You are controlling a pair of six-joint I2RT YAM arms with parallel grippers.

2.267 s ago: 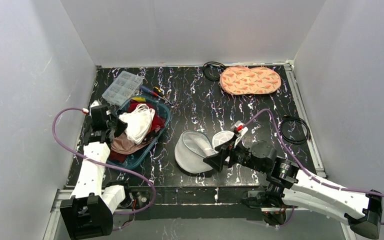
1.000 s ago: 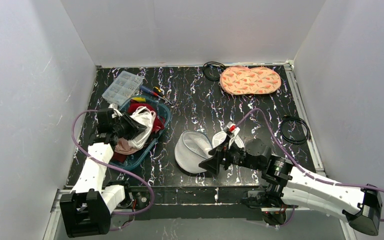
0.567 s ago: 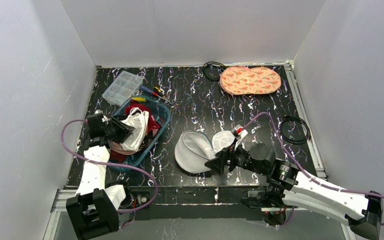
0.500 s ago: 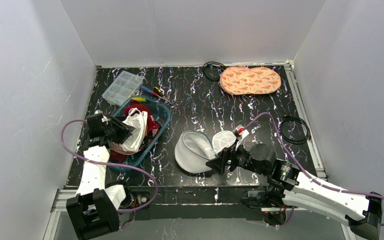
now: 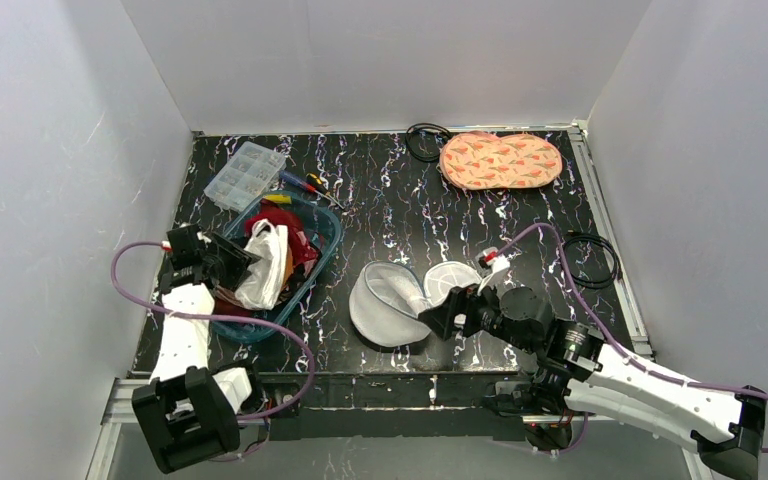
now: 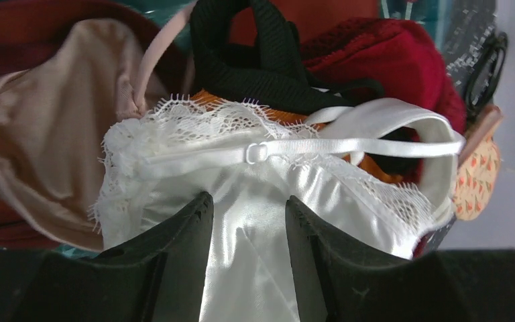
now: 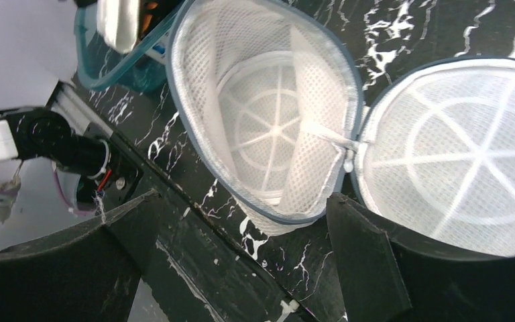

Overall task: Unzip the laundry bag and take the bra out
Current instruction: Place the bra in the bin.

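Observation:
The white mesh laundry bag (image 5: 388, 302) lies unzipped on the black marbled table, its mouth gaping (image 7: 261, 121) and its round lid (image 7: 456, 188) flopped to the right. No garment shows inside it. A white satin and lace bra (image 6: 255, 174) rests on the clothes in the teal basket (image 5: 326, 243) at the left. My left gripper (image 6: 248, 200) hangs right over the bra, jaws apart, with the satin showing in the gap between them. My right gripper (image 7: 243, 198) stands wide open at the bag's near rim, nothing between its fingers.
The basket also holds beige, red and black garments (image 6: 33, 134). Behind it are a clear compartment box (image 5: 245, 175) and screwdrivers (image 5: 305, 183). An orange patterned pad (image 5: 500, 160) and a black cable coil (image 5: 425, 140) lie at the back, another cable (image 5: 588, 260) at the right.
The left arm has brought the white bra down onto the basket's clothes and its jaws have spread apart. The right gripper has shifted slightly right, still open at the bag.

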